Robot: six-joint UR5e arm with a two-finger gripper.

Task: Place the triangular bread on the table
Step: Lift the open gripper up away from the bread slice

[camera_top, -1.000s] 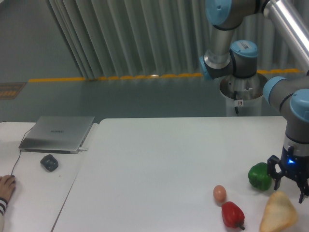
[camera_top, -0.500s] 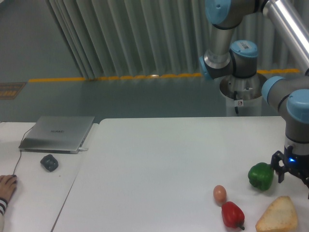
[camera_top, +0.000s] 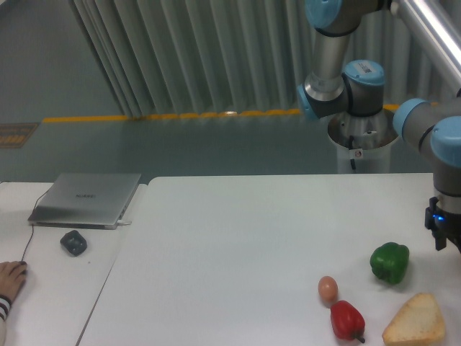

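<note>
The triangular bread (camera_top: pixel 415 322) is a tan, golden-brown wedge lying flat on the white table (camera_top: pixel 238 245) at the front right corner. My gripper (camera_top: pixel 449 244) hangs above and behind it at the right edge of the view, well clear of the bread and partly cut off. Its fingers (camera_top: pixel 439 240) stand spread with nothing between them, so it is open.
A green pepper (camera_top: pixel 390 262) sits just left of the gripper. An egg (camera_top: pixel 328 288) and a red pepper (camera_top: pixel 346 319) lie left of the bread. On the side desk are a laptop (camera_top: pixel 85 199), a mouse (camera_top: pixel 73 242) and a person's hand (camera_top: pixel 10 277).
The bread left the gripper, tipped from leaning upright and settled flat on the table. The gripper then rose and moved back to the right, away from it.
</note>
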